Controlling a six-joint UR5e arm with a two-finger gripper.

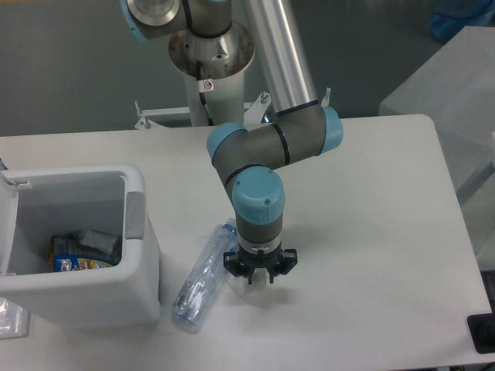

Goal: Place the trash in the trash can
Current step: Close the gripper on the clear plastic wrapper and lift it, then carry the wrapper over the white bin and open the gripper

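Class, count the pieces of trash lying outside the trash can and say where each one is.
2. The crushed bottle lies on the table right of the trash can; a small clear wrapper sits under the gripper, largely hidden.

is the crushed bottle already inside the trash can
No, the crushed bottle lies on the table just outside the trash can.

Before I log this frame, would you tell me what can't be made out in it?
- Crumpled wrapper: mostly hidden under the gripper; grasp unconfirmed.
- Trash can: contents partly hidden by its near wall; left side cut off.
- Bottle: cap end too small to read.
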